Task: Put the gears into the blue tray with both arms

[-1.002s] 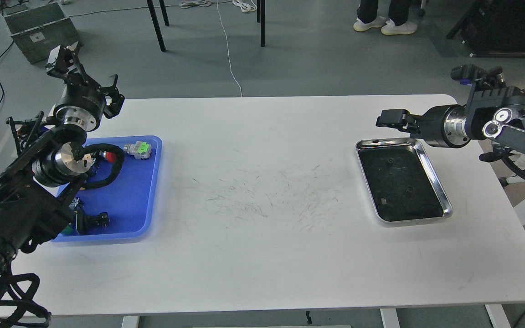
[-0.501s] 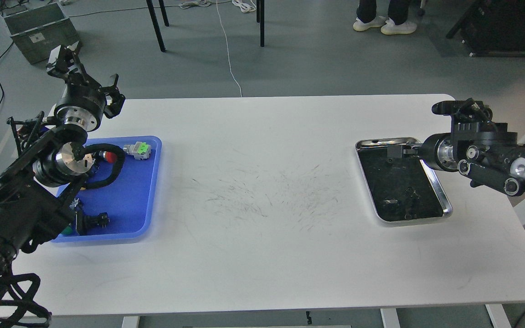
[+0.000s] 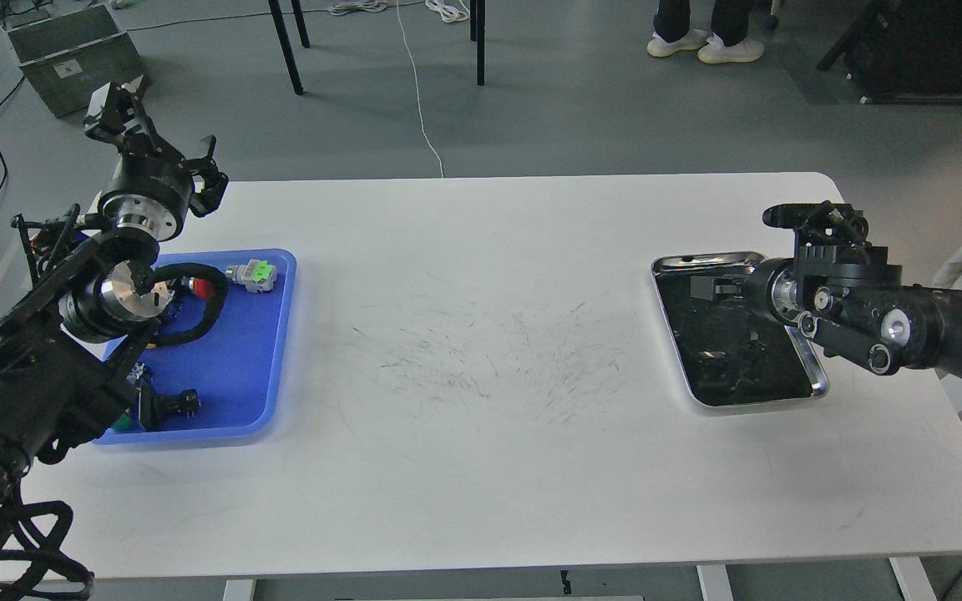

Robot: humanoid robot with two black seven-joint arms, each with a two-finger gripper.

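The right gripper (image 3: 708,289) hangs low over the steel tray (image 3: 815,380)'s dark inside, end-on, so I cannot tell its jaw state. The left gripper (image 3: 157,125), spread wide and empty, is raised behind the blue tray (image 3: 239,367), well left of the steel tray; gears cannot be made out.

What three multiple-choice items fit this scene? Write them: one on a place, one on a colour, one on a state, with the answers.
1. Which tray is the right gripper over?
A. the steel tray
B. the blue tray
C. neither

2. What colour is the insert on the grey connector in the blue tray?
A. yellow
B. green
C. orange

3. How is the left gripper?
A. shut on the connector
B. pressed flat into the blue tray
C. open, holding nothing

Answers: 1 A, its tip shows against that tray's black inside. 2 B, a bright green patch sits on the grey body. 3 C, its fingers are spread apart, raised beyond the tray's far end.
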